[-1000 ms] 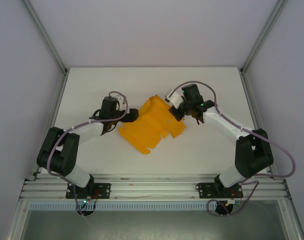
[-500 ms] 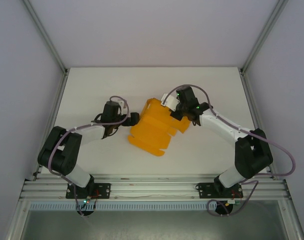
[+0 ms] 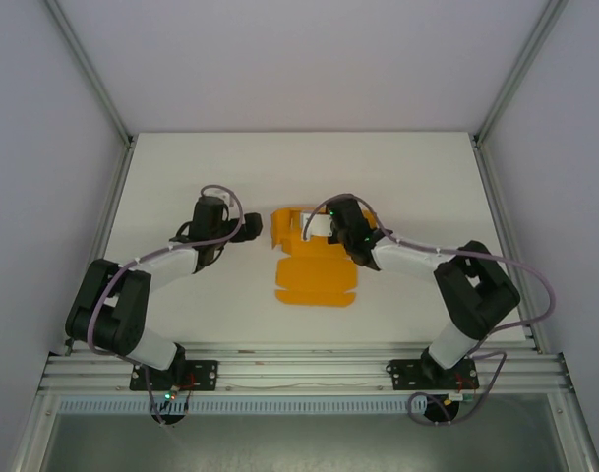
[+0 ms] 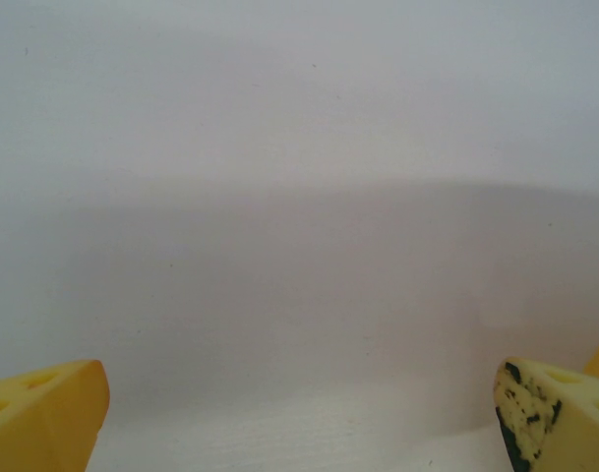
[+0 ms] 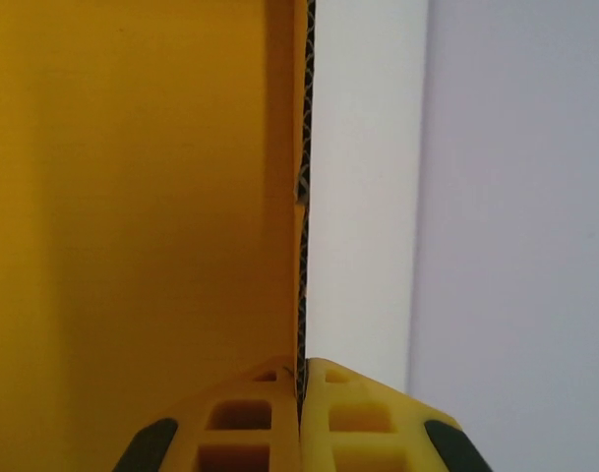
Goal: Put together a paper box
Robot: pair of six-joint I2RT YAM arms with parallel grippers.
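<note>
Two arms flank the paper box point(image 3: 314, 270), which lies on the white tabletop point(image 3: 181, 167) about midway between them. Most of the sheet is flat, and its far end is folded up into low walls. From above, the card looks slightly longer from near to far than from side to side.

The right arm point(image 3: 407, 258) reaches in from the right to the far-right part of the box. Its jaws are pressed together on a raised flap there. In the right wrist view the two yellow pads point(image 5: 363, 413) meet on the card's thin edge. That edge runs straight away from them, with the orange face point(image 5: 132, 197) on the left side.

The left arm point(image 3: 166, 261) ends just beside the box's far-left corner. Its jaws stand wide apart and hold nothing. In the left wrist view their pads point(image 4: 43, 418) sit at the bottom corners with bare tabletop between them. From the overhead view I cannot tell whether they touch the card; they seem just clear of it.

The coming move likely turns on that left side. The box lies to the right of the open left jaws, and the upturned far-left wall is the nearest part to them. With the right jaws pinning the far wall, the left arm looks better placed to take or push the next flap. It would probably have to come in across the short axis.
</note>
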